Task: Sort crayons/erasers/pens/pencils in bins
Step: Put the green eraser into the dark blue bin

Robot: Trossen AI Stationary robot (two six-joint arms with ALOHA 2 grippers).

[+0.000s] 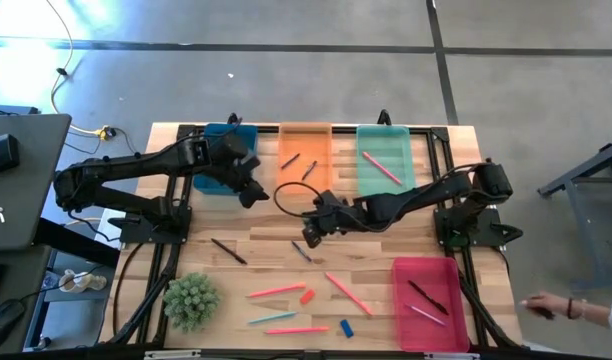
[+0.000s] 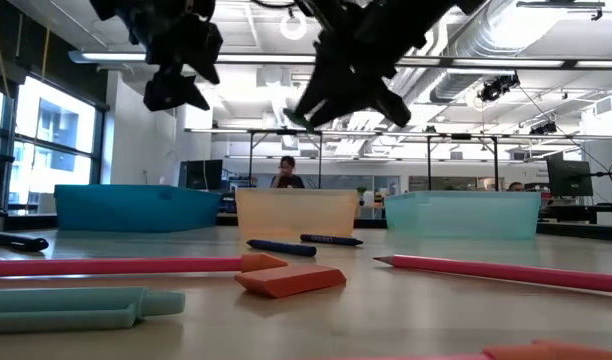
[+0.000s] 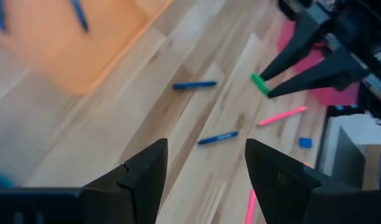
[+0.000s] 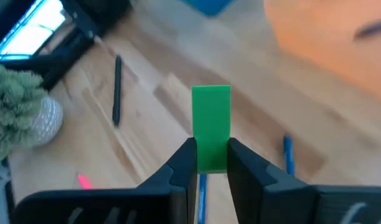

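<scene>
a: sorting part done. orange bin [image 1: 305,130] has two crayons, green bin [image 1: 385,135] a pencil, red bin [image 1: 423,272] two sticks.
b: grippers?
a: right gripper [image 4: 210,163] pinches green eraser [image 4: 211,126] above table middle; left gripper [image 3: 205,169] agape, empty, by blue bin [image 1: 216,134].
b: left?
a: pencils [image 1: 276,292], erasers, pen [image 1: 228,251], two crayons [image 1: 301,251]. plant [image 1: 191,300] near-left corner.

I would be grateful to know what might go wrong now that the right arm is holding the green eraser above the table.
1. The right gripper pinches the green eraser only by one end, with most of the block out past the fingertips; it might slip and drop among the crayons below.
2. The left gripper hangs open close by, near the blue bin; carrying the eraser that way may risk the arms meeting.
</scene>
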